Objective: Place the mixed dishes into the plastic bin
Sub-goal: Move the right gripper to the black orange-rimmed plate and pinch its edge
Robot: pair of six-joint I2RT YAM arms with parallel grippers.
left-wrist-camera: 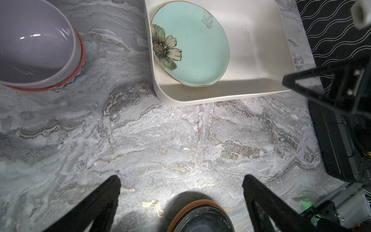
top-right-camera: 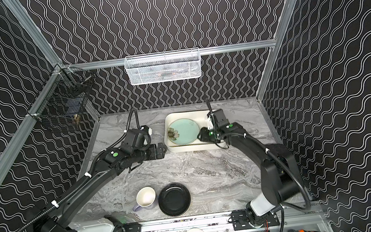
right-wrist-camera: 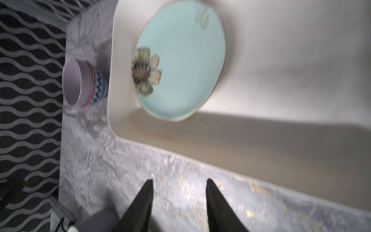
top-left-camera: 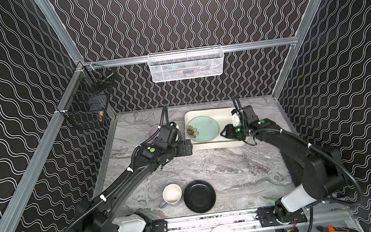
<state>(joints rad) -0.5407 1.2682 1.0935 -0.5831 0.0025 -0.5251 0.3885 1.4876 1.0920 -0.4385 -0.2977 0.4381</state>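
Right gripper (right-wrist-camera: 179,180) hovers at the edge of the plastic bin (top-left-camera: 222,114), fingers apart, nothing between them; left gripper (left-wrist-camera: 181,177) spread wide and empty just outside the bin's corner. One down, I reckon: the mint plate (top-left-camera: 205,128) lies flat inside the bin. Left to go: lilac bowl (left-wrist-camera: 34,44) just beside the bin, lavender mug (top-left-camera: 172,194) and black plate (top-left-camera: 199,195) well apart from it. From above, my left arm (top-left-camera: 138,170) hides most of that bowl; the right wrist view is smeared, so I can't tell if a second bowl sits under it.
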